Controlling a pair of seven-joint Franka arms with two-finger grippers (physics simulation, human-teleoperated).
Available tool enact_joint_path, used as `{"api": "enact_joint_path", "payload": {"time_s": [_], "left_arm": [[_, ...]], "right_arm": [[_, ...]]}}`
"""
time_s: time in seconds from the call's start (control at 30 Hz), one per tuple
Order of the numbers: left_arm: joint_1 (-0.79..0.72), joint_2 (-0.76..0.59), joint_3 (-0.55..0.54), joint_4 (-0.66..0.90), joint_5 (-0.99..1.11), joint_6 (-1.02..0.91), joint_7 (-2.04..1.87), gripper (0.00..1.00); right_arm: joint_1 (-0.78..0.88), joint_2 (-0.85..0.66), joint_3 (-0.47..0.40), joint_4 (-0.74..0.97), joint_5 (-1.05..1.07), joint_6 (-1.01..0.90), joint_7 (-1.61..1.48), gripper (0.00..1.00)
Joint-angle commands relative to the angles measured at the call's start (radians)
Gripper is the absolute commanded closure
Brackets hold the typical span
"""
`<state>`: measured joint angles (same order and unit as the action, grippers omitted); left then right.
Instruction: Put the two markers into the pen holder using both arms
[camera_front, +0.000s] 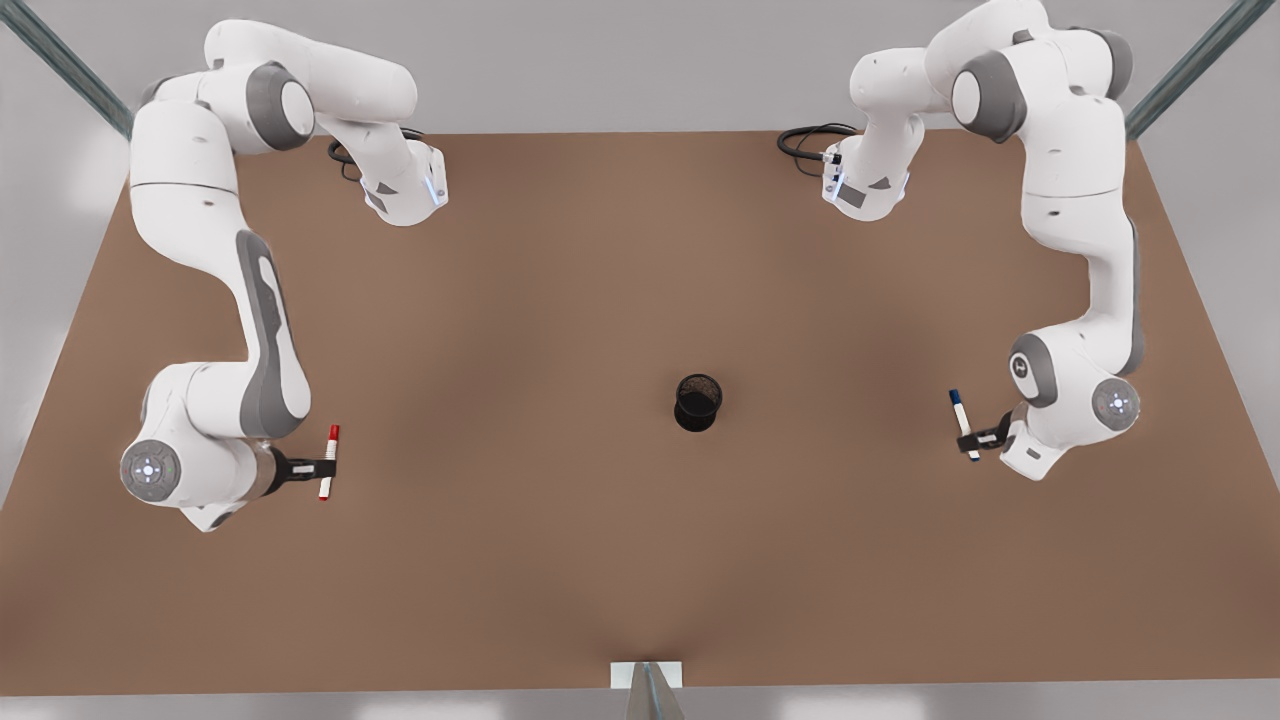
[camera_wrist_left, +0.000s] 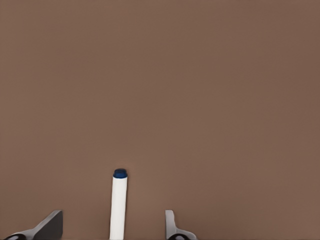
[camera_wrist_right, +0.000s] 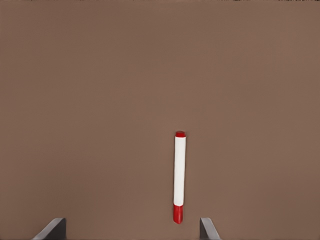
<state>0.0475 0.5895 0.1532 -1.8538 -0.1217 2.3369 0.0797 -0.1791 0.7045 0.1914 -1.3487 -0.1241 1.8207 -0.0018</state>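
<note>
Two released pincers: right pincer (camera_wrist_right: 131, 227) over red marker (camera_wrist_right: 179, 170), left pincer (camera_wrist_left: 113, 220) over blue marker (camera_wrist_left: 118, 202).

A flat brown table (camera_front: 560, 280) carries everything. The black pen holder (camera_front: 698, 402) stands upright on it a little right of the middle in the front view. The red-capped marker (camera_front: 328, 461) lies far to the front view's left and the blue-capped marker (camera_front: 963, 424) far to its right, both well apart from the holder. Two black cables (camera_front: 812, 141) coil at the far edge.
</note>
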Motion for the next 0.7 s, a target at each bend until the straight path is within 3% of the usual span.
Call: {"api": "enact_joint_path", "payload": {"time_s": [0.0, 0.23, 0.27, 0.33, 0.43, 0.57, 0.67], "left_arm": [[0.008, 0.026, 0.0, -0.013, -0.01, 0.278, 0.035, 0.0], [-0.002, 0.049, 0.0, -0.034, -0.009, 0.289, 0.057, 0.01], [-0.002, 0.047, 0.0, -0.036, -0.009, 0.288, 0.057, 0.04], [-0.002, 0.047, 0.0, -0.036, -0.009, 0.288, 0.057, 0.25], [-0.006, 0.047, 0.0, -0.047, -0.009, 0.288, 0.057, 0.3], [-0.012, 0.023, 0.0, -0.099, -0.009, 0.288, 0.055, 0.3], [-0.014, 0.007, 0.0, -0.127, -0.009, 0.289, 0.057, 0.3]], "right_arm": [[-0.003, 0.05, -0.003, 0.013, -0.039, 0.196, -0.061, 0.0], [-0.071, 0.128, -0.003, -0.013, -0.034, 0.2, -0.087, 0.01], [-0.071, 0.125, -0.001, -0.013, -0.034, 0.198, -0.092, 0.02], [-0.069, 0.124, -0.001, -0.033, -0.038, 0.201, -0.092, 0.04], [-0.071, 0.083, 0.005, -0.119, -0.072, 0.236, -0.09, 0.07], [-0.086, 0.007, 0.005, -0.273, -0.072, 0.35, -0.087, 0.08], [-0.089, 0.01, 0.01, -0.271, -0.072, 0.358, -0.075, 0.08]]}}
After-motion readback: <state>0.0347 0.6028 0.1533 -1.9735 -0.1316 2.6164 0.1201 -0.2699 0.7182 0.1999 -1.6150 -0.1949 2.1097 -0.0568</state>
